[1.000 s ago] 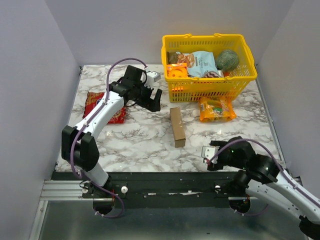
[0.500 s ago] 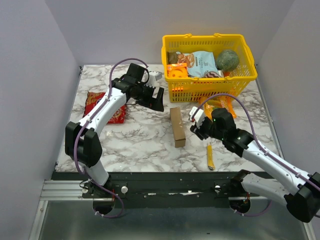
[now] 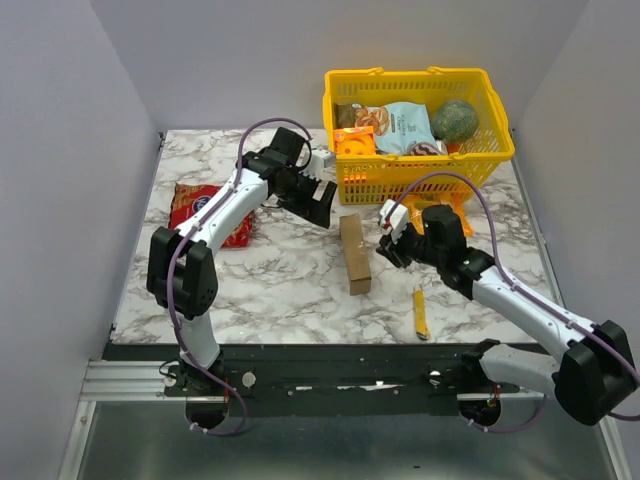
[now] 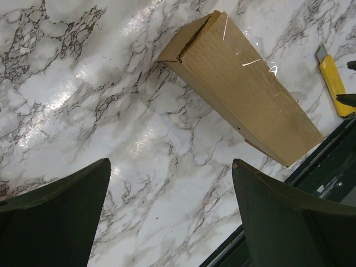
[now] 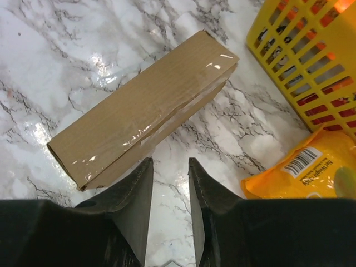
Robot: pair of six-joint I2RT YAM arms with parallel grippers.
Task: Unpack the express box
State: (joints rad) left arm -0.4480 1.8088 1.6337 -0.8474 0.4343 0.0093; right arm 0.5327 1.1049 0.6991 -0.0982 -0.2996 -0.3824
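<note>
Marble table (image 3: 270, 285) shown from above w/ two robot arms; the express box (image 3: 354, 253), a slim brown carton, is laid lengthwise at the table's centre, flaps closed & clear tape seen along its seam, so nothing is judged unpacked yet; the step in hand is taken to be the approach to the box. The left gripper (image 3: 322, 205) is held just left of the box's far end, fingers spread wide, nothing between them; the right gripper (image 3: 386, 244) is held just beside the box's right side, its fingers (image 5: 133, 206) drawn near each other w/ a narrow gap, nothing pinched; the box is touched by neither. A yellow utility knife (image 3: 420, 312) is seen near the front edge, right of the box; next, the box prob. needs to be steadied by one arm & the taped seam opened, poss. w/ that knife. Vs. one sec. earlier: the right arm, then folded at the near right corner w/ jaws wider, has been stretched fwd to the box; the knife, not visible then, is now exposed; the left gripper has been brought closer to the box; the box's place is unchanged
</note>
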